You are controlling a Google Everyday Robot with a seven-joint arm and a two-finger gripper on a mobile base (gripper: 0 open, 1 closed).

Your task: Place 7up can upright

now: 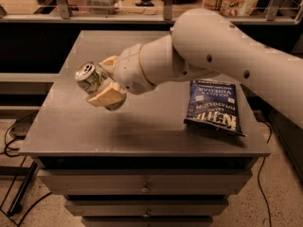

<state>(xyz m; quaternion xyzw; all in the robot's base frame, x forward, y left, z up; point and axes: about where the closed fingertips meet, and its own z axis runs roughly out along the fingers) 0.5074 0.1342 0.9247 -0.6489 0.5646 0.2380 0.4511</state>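
The 7up can [91,77] is a small silvery can with green marks and a silver pull-tab top. It is tilted, its top facing up and to the left, and it is held in the air over the left part of the grey table [142,126]. My gripper [105,83] is shut on the can, one tan finger [107,97] below it and one above. The big white arm reaches in from the upper right and leaves the can's far end showing past the lower finger.
A dark blue potato chip bag [212,106] lies flat on the right side of the table. The table has drawers below its front edge. A shelf with goods runs behind. Cables lie on the floor at left.
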